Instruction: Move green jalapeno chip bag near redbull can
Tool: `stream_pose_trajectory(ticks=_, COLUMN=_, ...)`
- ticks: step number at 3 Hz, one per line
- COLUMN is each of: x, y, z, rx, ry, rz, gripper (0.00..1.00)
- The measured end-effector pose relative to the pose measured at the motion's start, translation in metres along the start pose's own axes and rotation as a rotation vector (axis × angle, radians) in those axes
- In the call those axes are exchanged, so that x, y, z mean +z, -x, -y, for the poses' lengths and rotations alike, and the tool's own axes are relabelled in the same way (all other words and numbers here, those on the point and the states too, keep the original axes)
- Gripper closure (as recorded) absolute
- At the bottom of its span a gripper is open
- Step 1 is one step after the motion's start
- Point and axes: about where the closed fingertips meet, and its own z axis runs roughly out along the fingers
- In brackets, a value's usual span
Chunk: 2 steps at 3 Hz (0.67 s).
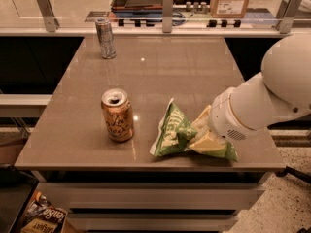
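Note:
The green jalapeno chip bag (pixel 172 130) lies crumpled near the front right of the brown table (pixel 170 67). My gripper (pixel 203 133) comes in from the right on a bulky white arm. Its cream fingers (pixel 206 142) pinch the bag's right half, which is squeezed narrow between them. The bag still rests on the table. The redbull can (pixel 105 38), slim and silver-blue, stands upright at the far left corner, well away from the bag.
A wider orange-gold can (pixel 117 115) stands open-topped just left of the bag. A glass rail with metal posts (pixel 167 4) runs along the table's far edge. The table's front edge is close below the bag. Snack bags lie on the floor at lower left.

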Motion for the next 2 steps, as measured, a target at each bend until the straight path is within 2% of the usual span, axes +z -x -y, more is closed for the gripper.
stream_pose_trajectory(ticks=1, x=-0.0009, y=0.001, z=-0.0005, rx=-0.002, ry=-0.002, rz=-0.001, gripper=1.0)
stream_pose_trajectory(ticks=2, x=-0.001, y=0.001, z=-0.0006, rx=-0.002, ry=-0.002, rz=-0.001, gripper=1.0)
